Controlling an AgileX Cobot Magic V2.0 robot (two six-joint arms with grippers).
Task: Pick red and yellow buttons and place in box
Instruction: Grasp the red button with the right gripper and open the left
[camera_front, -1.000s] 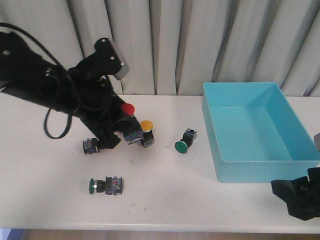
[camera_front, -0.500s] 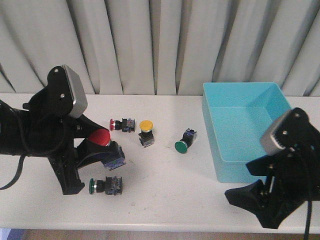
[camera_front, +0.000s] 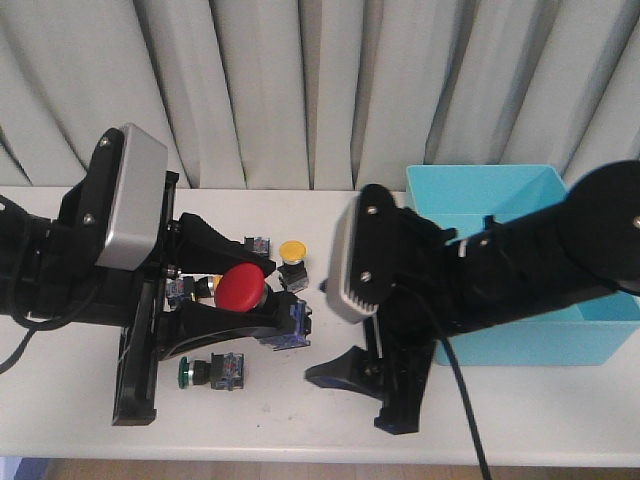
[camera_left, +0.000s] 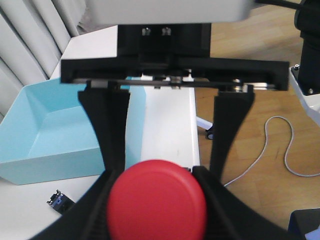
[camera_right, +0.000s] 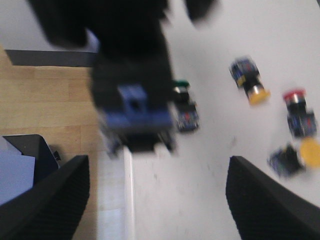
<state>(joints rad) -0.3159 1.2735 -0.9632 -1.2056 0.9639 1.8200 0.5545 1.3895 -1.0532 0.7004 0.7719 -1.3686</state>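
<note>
A red button (camera_front: 240, 288) with a broad red cap and a blue-black body hangs above the table, my left gripper (camera_front: 250, 300) shut on it. In the left wrist view the red cap (camera_left: 157, 202) fills the gap between the fingers (camera_left: 95, 210). A yellow button (camera_front: 292, 250) stands on the table just behind it. The turquoise box (camera_front: 480, 185) sits at the right, partly hidden by my right arm. My right gripper (camera_front: 355, 400) hovers open over the table's front middle. Its wrist view (camera_right: 160, 200) shows nothing between its fingers.
A green-capped button (camera_front: 205, 372) lies near the front edge under my left arm. In the blurred right wrist view, more small buttons lie on the table: a yellow-capped one (camera_right: 252, 85), a small red-capped one (camera_right: 297, 112) and another yellow cap (camera_right: 311, 152).
My left gripper has carried the red button higher. My right arm has swung in from the front right to the table's middle, in front of the box.
</note>
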